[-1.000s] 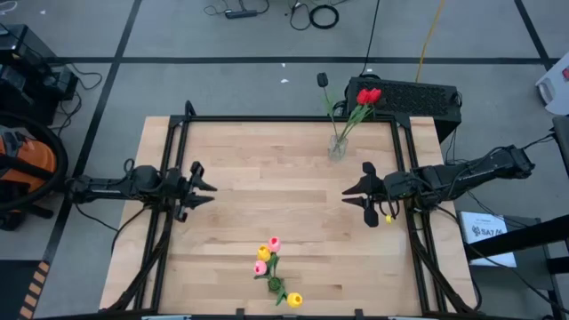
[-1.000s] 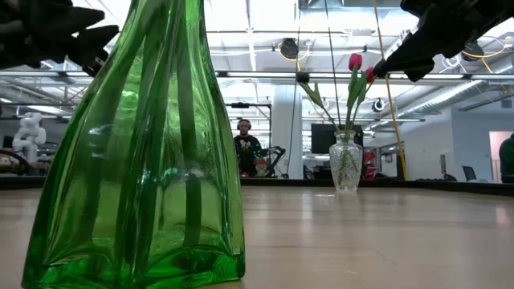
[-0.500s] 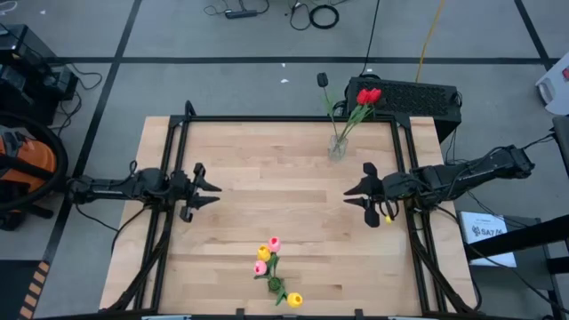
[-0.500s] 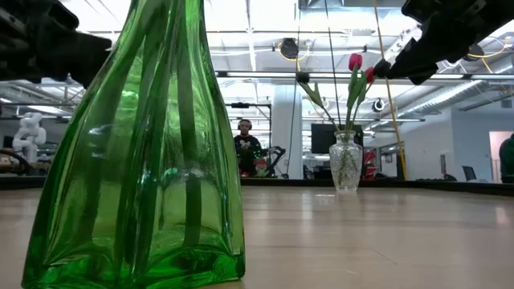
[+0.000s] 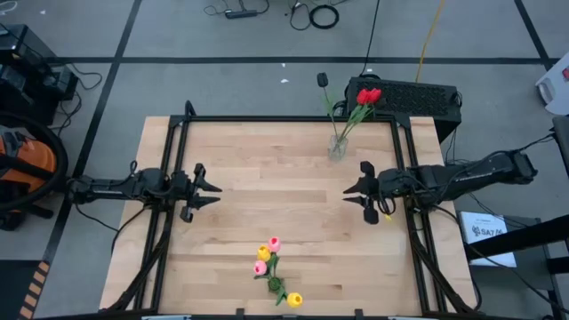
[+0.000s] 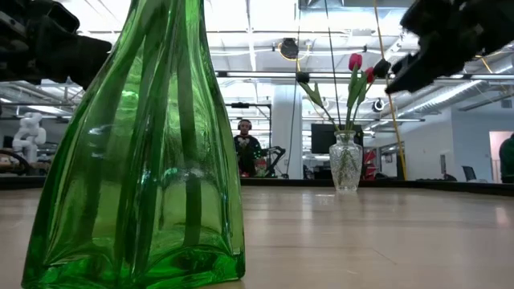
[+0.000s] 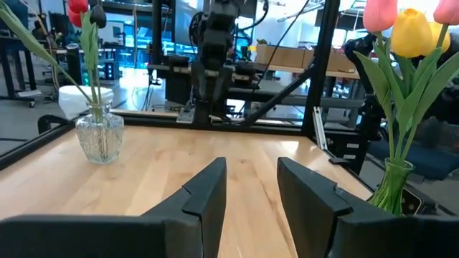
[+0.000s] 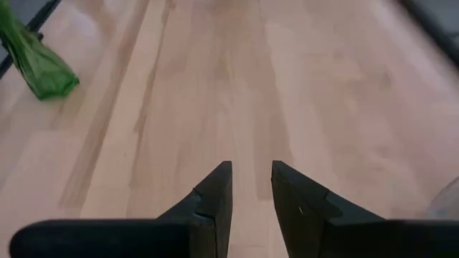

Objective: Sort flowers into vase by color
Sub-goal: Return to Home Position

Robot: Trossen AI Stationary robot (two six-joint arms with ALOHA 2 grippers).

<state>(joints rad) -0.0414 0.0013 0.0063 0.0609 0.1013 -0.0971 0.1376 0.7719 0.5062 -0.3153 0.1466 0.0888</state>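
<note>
Right claw (image 8: 251,166) fingers slightly parted over wooden table (image 8: 323,86); green vase (image 8: 37,63) well apart.

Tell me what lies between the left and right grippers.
Nothing: the high view shows only bare wooden tabletop between the open left gripper and the open right gripper.

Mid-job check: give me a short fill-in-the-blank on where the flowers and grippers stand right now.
The green vase holds pink flowers and ____ ones.
The transparent vase holds red flowers and one ____ flower.
The left gripper and right gripper both have their fingers ____ and hold nothing.
Missing words: yellow; black; open.
</note>
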